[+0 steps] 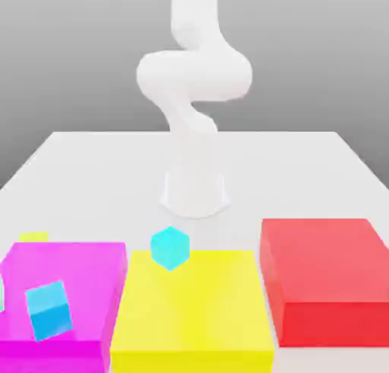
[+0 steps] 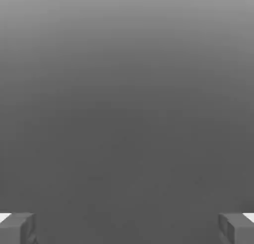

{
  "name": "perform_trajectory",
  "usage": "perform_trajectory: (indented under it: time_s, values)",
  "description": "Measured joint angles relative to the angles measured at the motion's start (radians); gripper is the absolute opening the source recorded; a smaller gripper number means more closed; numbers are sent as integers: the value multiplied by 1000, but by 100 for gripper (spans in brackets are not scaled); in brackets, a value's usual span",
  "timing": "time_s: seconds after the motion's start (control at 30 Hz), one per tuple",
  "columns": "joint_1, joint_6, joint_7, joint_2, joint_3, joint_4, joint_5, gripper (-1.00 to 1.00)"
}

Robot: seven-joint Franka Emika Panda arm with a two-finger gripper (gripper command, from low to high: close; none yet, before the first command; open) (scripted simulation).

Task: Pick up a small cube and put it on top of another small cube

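The white Panda arm point(image 1: 194, 83) rises from its round base at the middle of the white table point(image 1: 91, 166), its upper links curling above. In the hand view the gripper point(image 2: 127, 228) has its two grey fingertips point(image 2: 17, 228) standing far apart at opposite edges, wide open with nothing between them, facing plain grey background. Along the near edge of the table sit three large flat blocks: a magenta block point(image 1: 76, 265) at the exterior view's left, a yellow block point(image 1: 194, 311) in the middle and a red block point(image 1: 327, 276) at the right. The small cube point(image 1: 33, 236), bright yellow, peeks out just behind the magenta block's far left corner. One cyan cube point(image 1: 169, 248) sits tilted at the yellow block's far edge; another cyan cube point(image 1: 49, 310) rests tilted on the magenta block.
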Motion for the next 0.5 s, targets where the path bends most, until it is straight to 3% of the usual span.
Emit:
perform_trajectory:
  time_s: [0.5]
  values:
    - [-315, 166, 622, 306, -14, -137, 78, 0]
